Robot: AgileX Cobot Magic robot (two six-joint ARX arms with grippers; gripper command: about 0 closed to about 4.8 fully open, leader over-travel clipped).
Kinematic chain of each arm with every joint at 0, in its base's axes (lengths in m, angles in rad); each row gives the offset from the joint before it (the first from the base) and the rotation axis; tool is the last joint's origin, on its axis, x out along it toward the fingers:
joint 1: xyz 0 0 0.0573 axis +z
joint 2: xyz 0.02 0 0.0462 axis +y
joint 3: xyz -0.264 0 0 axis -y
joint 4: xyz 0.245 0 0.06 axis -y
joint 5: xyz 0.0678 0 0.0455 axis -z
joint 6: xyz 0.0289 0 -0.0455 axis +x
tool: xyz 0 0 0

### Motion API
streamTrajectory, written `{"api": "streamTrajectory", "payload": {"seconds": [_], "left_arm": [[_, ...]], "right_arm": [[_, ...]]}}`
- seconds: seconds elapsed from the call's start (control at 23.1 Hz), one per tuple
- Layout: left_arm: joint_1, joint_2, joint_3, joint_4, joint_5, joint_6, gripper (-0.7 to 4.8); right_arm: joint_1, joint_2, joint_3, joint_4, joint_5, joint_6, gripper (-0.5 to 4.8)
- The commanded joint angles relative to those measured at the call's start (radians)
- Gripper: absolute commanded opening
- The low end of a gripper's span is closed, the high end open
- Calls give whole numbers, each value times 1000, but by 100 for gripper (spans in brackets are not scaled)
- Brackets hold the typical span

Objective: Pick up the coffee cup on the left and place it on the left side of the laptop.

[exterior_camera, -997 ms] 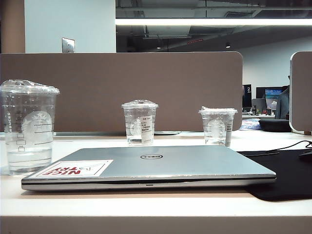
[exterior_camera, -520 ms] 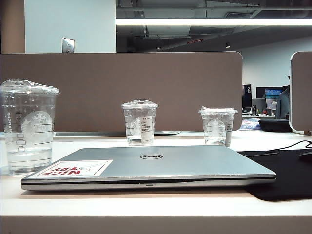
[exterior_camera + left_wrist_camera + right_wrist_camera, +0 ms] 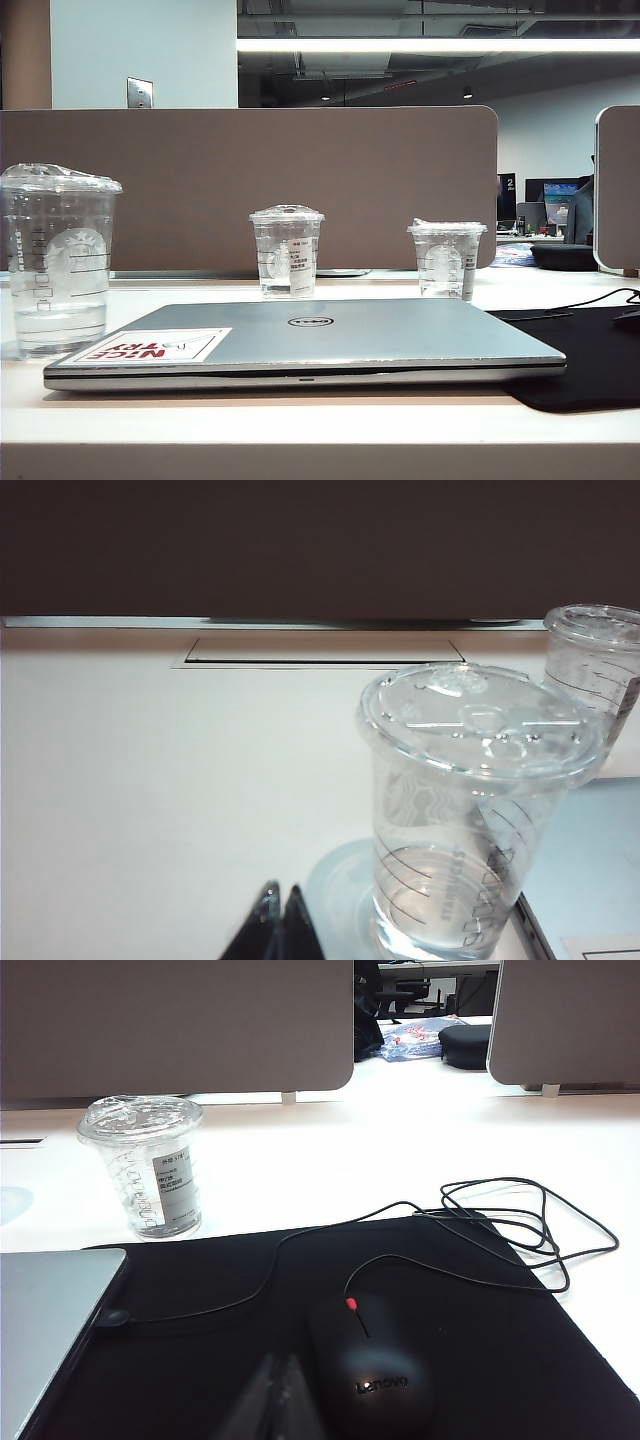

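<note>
Exterior view: a closed silver laptop [image 3: 300, 342] lies flat on a pale desk [image 3: 320, 420]. The coffee cup [image 3: 60, 260], tall, clear and domed, stands upright at the far left, just beside the laptop's left corner with the sticker. A shorter labelled cup [image 3: 287, 252] and a third cup [image 3: 446, 259] stand well behind the laptop. No arm shows here.

Left wrist view: the left pincer [image 3: 279, 920] shows only as two dark tips nearly together — open just a crack. The coffee cup [image 3: 470, 810] stands close ahead of it and off to one side, its long axis vertical, a little water at the bottom. The laptop's edge [image 3: 590, 880] sits just beyond the cup. The left arm is clearly the nearer one; it looks low and level, aimed across the desk.

Right wrist view: the right pincer [image 3: 272, 1400] appears as faint blurred tips, seemingly together and empty, though I cannot tell for sure. It hovers over a black mat [image 3: 300, 1360] next to a mouse [image 3: 368, 1358], well apart from the coffee cup.
</note>
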Motion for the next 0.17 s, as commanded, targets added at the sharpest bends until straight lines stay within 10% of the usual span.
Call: {"api": "streamTrajectory", "payload": {"seconds": [0.04,0.17], "left_arm": [[2,0,3,13,1,-3,-5],[2,0,3,13,1,-3,-5]], "right_arm": [[0,-2,-4,18,1,3,-4],[0,-2,-4,18,1,3,-4]]}}
